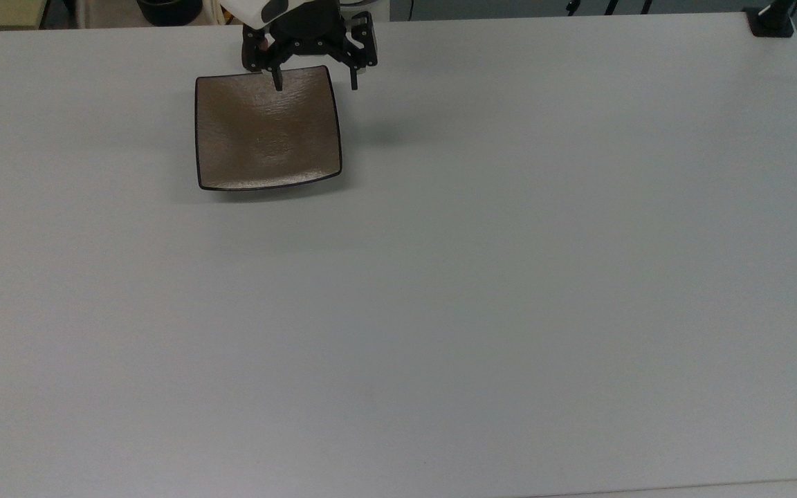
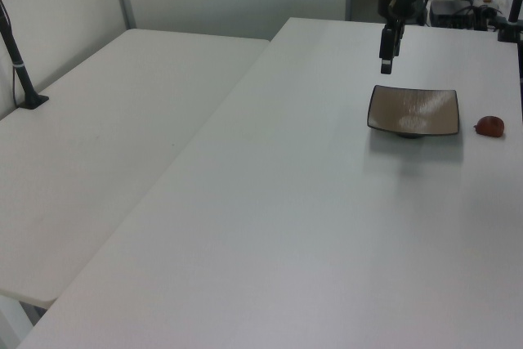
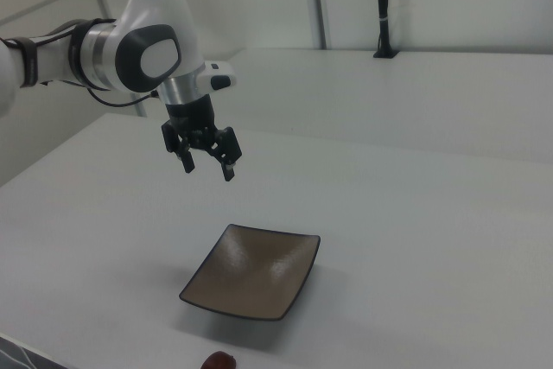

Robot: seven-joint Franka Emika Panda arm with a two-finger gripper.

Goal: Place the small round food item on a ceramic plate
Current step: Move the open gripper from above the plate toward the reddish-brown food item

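Observation:
The square brown ceramic plate (image 1: pixel 267 128) (image 2: pixel 413 110) (image 3: pixel 251 272) lies empty on the white table. The small reddish-brown round food item (image 2: pixel 489 126) (image 3: pixel 220 360) rests on the table just off one side of the plate, apart from it. My gripper (image 1: pixel 315 86) (image 2: pixel 386 63) (image 3: pixel 209 170) hangs in the air, open, with nothing between its fingers. In the right view it is well above the table, past the plate's far-left corner. In the top view it overlaps the plate's top edge and covers the spot where the food item lies.
A black clamp with a post (image 1: pixel 772 21) (image 2: pixel 20 63) sits at the table's far corner. A second white table (image 2: pixel 98 145) adjoins on the left view's left. A dark round object (image 1: pixel 169 8) stands beyond the table's top edge in the top view.

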